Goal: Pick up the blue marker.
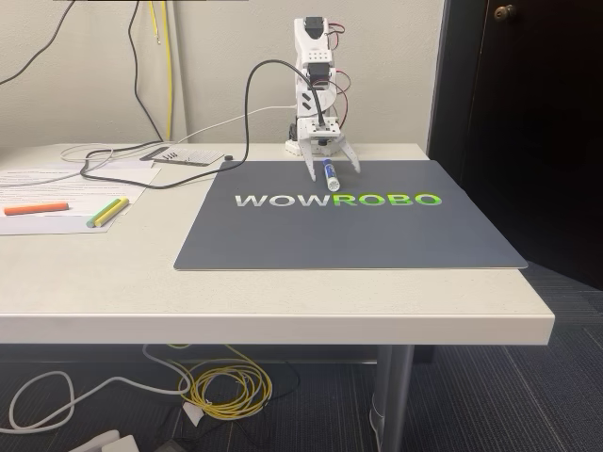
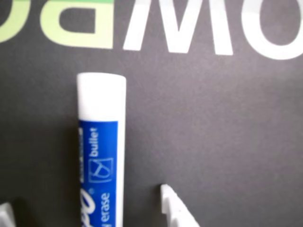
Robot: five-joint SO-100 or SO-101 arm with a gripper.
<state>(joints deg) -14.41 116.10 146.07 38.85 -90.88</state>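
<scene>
We saw a pale table standing against a wall, and on it a large dark mat printed with white and green lettering. At the far edge of the mat stood the white arm, bent down over the surface with a black cable looping off to its left in the fixed view. To the left of the mat lay sheets of paper carrying an orange pen and, just beside it, yellow and green pens; these were well apart from the arm and no part of the job. The gripper hung low over the mat with its two fingers spread wide, one on each side of the blue marker. The marker lay flat on the mat, between the fingers and close to the white lettering. In the wrist view the marker ran up the frame, white end toward the letters, farther from the finger at the lower left edge than from the white fingertip at its right, with dark mat showing between that tip and the barrel. We judged that the approach was done and the straddle good, but the grasp not yet made: closing on the barrel and lifting it clear were left.
</scene>
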